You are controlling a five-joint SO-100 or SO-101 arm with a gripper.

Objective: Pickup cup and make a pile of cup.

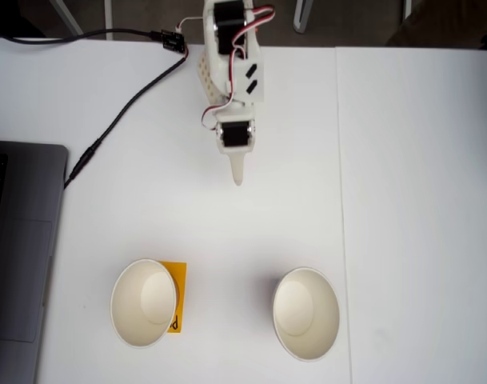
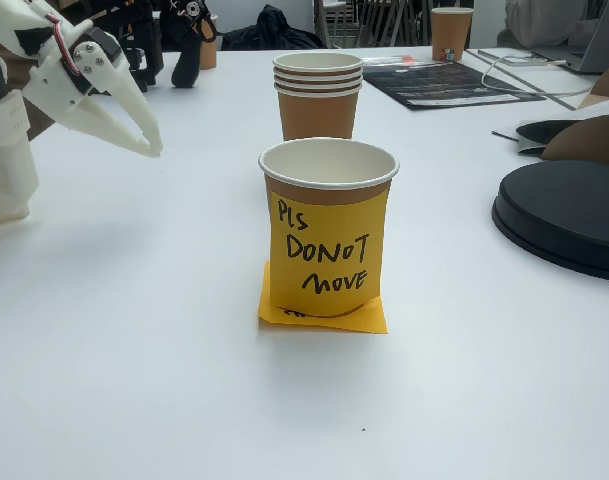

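The white table (image 1: 403, 200) carries a grey laptop (image 1: 19, 256) at the left edge of the top-down fixed view, with a black cable (image 1: 119, 120) running toward the arm (image 1: 227, 56) at the top.

The cup (image 1: 145, 302) stands upright and open-end up at lower left in that view, well apart from the arm. A stack of cups stands level with it to the right, also upright. The two are separate, so the cup is not on the pile yet.

In the low fixed view the cup (image 2: 329, 230) sits on a flat yellow note (image 2: 369, 318), and its wall label reads "Pls DONOT move". Behind it stands a stack of brown cups (image 2: 318, 95).

The gripper (image 1: 238, 178) points toward the cups. In the low fixed view the gripper (image 2: 154, 148) shows both fingers meeting at the tips, closed on nothing.

Handling, as a judgement:
- The cup is probably light and thin-walled, so it dents under excess force.
- It is likely to tip easily.
- The rolled rim is the stiffest part. Grip there, one finger inside and one outside.
- Open the jaws before the approach.
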